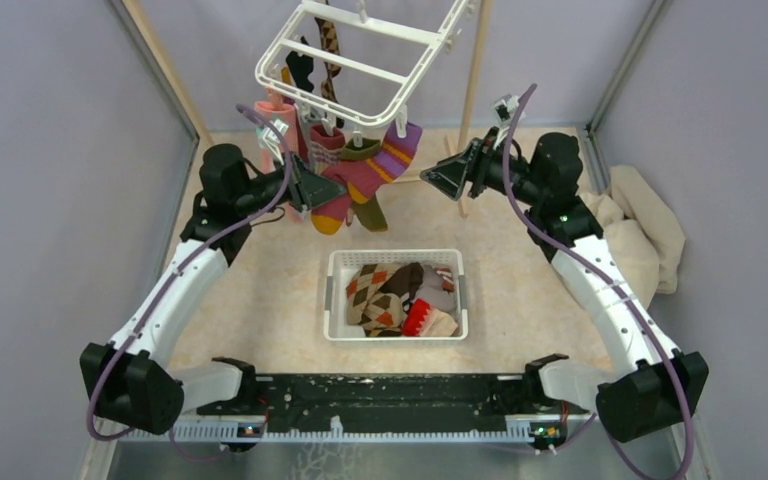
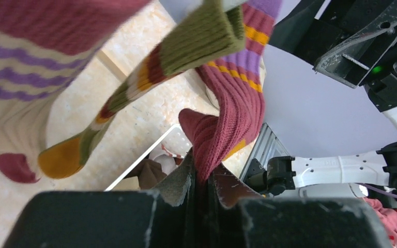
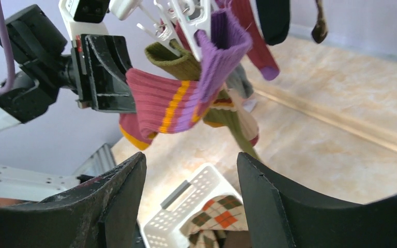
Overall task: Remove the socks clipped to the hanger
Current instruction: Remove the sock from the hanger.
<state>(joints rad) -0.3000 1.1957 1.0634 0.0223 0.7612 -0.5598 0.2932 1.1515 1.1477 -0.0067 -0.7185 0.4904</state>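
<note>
The white hanger [image 1: 360,55] hangs at the back with several socks clipped to its rim. A maroon sock with purple cuff and orange stripes [image 1: 375,170] hangs from a clip [image 3: 199,20]. My left gripper [image 1: 332,190] is shut on the lower part of this maroon sock [image 2: 222,129]. An olive-striped sock [image 2: 134,88] and a maroon and purple striped sock [image 2: 26,57] hang beside it. My right gripper [image 1: 435,177] is open and empty, to the right of the socks; its fingers [image 3: 116,196] frame the basket below. The maroon sock shows in the right wrist view [image 3: 160,103].
A white slotted basket [image 1: 397,257] on the table holds brown argyle and other socks [image 1: 375,295]. A beige cloth heap [image 1: 640,235] lies at the right. Wooden rack poles [image 1: 475,90] stand behind the hanger.
</note>
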